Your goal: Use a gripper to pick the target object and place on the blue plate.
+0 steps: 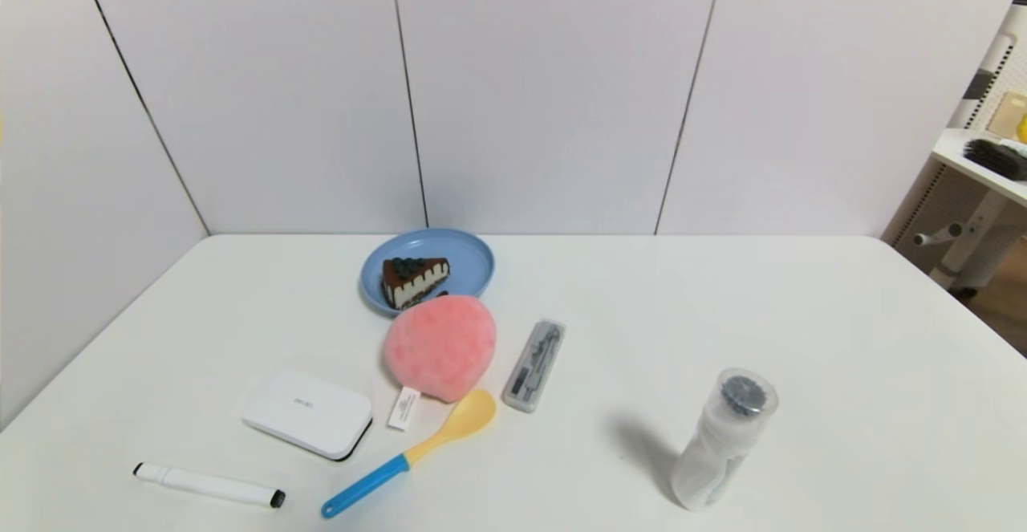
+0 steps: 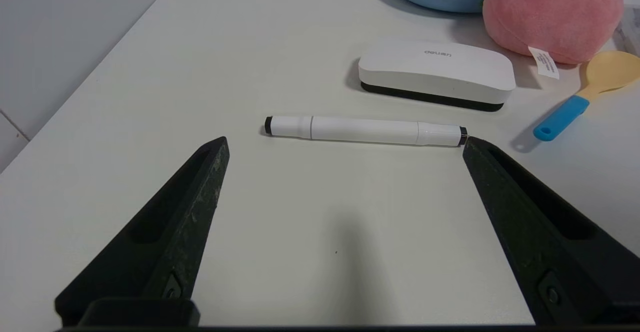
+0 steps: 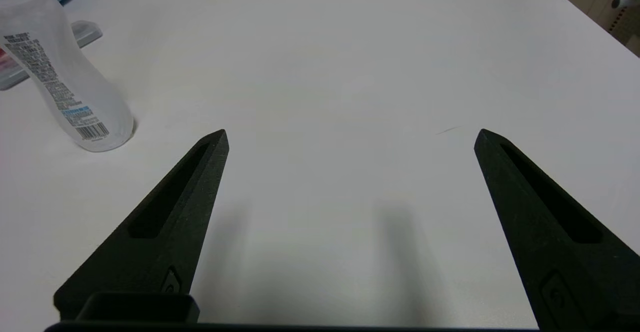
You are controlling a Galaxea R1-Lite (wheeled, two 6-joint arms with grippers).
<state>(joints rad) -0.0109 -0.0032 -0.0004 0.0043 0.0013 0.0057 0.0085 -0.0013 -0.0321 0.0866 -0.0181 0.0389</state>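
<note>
cake slice [image 1: 414,279] seen resting on blue plate [image 1: 473,263], far side of table, behind peach [image 1: 440,346] | placement judged done, nothing left | L gripper [image 2: 345,144] & R gripper [image 3: 350,136] held low near table edge, fingers spread wide, nothing held

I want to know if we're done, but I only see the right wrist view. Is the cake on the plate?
Observer: Yes. In the head view the cake sits on the plate.
Operator: Is anything near it?
Observer: The peach lies right in front of the plate and hides part of its near rim.
Operator: What's the left gripper doing?
Observer: The left gripper is open and empty. A marker lies across just beyond its tips.
</note>
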